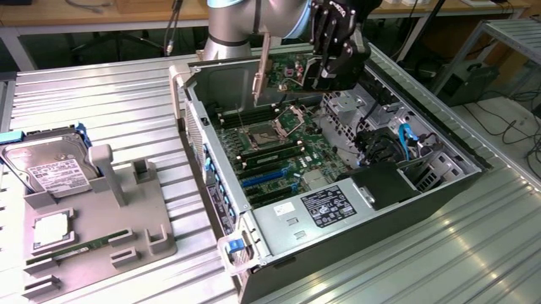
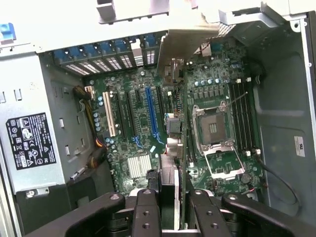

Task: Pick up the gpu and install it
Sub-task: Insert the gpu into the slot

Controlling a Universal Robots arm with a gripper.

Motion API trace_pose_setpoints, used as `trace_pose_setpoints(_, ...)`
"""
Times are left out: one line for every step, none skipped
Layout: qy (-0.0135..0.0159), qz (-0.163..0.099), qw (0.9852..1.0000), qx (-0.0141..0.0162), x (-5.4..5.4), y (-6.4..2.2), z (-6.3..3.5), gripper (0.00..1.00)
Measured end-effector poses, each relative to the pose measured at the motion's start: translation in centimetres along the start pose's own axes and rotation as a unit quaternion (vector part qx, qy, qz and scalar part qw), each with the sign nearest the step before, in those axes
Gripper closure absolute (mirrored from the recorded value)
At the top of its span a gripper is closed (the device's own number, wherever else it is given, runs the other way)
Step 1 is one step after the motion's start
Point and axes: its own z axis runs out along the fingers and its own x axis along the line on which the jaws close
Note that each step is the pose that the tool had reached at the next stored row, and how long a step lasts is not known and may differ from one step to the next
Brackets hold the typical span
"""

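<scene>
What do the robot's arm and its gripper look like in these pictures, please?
The arm is a thick round tube in silver-grey metal with a pale blue-grey joint cover. The gripper is black and blocky, built of linked black finger segments dotted with round screw heads.

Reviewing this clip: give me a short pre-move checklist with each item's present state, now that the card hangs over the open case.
1. gpu held in the pincer: ok, fingers on both faces.
2. gpu above the open computer case, touching nothing: ok.
3. Blue slot on the motherboard unoccupied: ok.
4. Card edge lined up with that slot: cannot tell.
5. Bracket end facing the case's slot openings: ok.
6. Cable away from the slot: ok.
</scene>
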Motion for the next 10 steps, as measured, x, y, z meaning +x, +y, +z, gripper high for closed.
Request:
trace_pose_setpoints(0.0001,-0.003,1.0000,-0.0001,0.00,0.00,0.07,0.72)
trace_pose_setpoints(0.0001,-0.004,1.0000,-0.0001,0.01,0.00,0.10,0.72)
trace_pose_setpoints(0.0001,-0.006,1.0000,-0.0001,0.01,0.00,0.13,0.72)
trace_pose_setpoints(0.0002,-0.007,1.0000,-0.0002,0.01,0.00,0.14,0.72)
trace_pose_setpoints(0.0003,-0.009,1.0000,-0.0002,0.01,0.00,0.15,0.72)
trace_pose_setpoints(0.0003,-0.011,0.9999,-0.0003,0.01,0.00,0.17,0.72)
trace_pose_setpoints(0.0003,-0.014,0.9999,-0.0003,0.01,0.00,0.17,0.72)
trace_pose_setpoints(0.0003,-0.018,0.9998,-0.0004,0.01,0.00,0.19,0.72)
trace_pose_setpoints(0.0004,-0.022,0.9998,-0.0005,0.01,0.00,0.19,0.72)
trace_pose_setpoints(0.0005,-0.027,0.9996,-0.0006,0.01,0.00,0.20,0.72)
